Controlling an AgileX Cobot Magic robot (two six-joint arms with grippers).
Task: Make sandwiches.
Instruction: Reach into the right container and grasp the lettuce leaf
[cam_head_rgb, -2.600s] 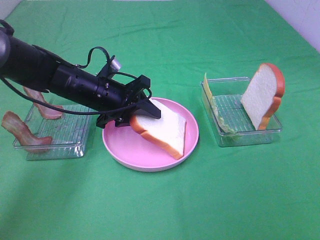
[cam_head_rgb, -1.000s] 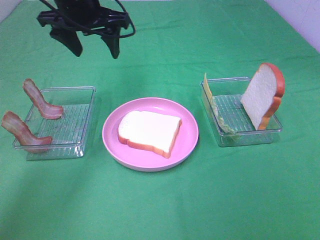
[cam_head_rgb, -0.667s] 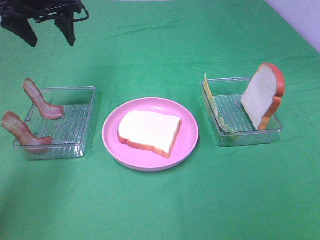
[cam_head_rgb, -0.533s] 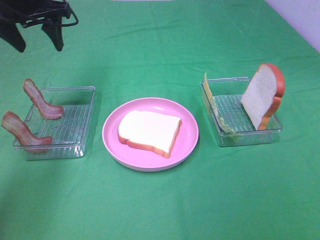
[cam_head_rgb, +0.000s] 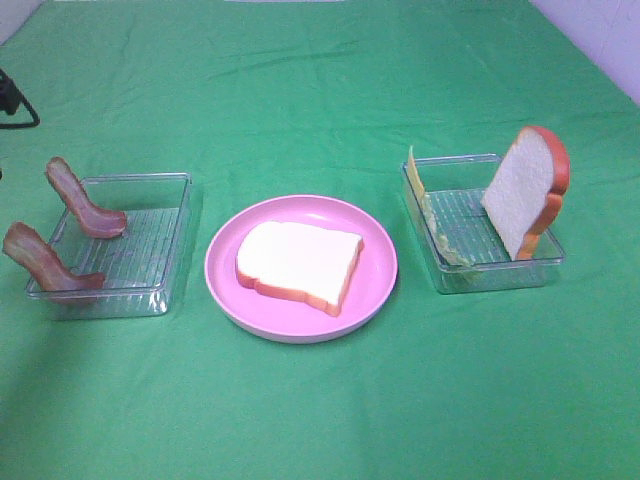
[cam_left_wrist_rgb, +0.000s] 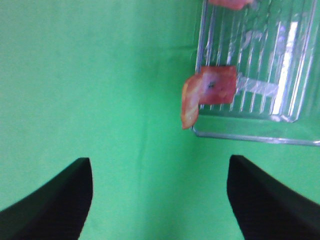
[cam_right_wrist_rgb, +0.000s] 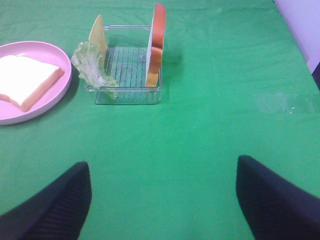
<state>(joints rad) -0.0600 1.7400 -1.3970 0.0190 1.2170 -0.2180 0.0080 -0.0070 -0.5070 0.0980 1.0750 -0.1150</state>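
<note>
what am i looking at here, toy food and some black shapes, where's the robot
A robot with two arms, each ending in a two-fingered gripper. One picture comes from a camera high above; the arms hardly show there. The other two come from cameras on the wrists, so the black shapes are gripper fingers. The left gripper and right gripper are both open and hold nothing. On the green cloth, a pink plate carries a bread slice lying flat. The left tray has two bacon strips; the right tray has cheese, lettuce and a second slice standing on edge.
</note>
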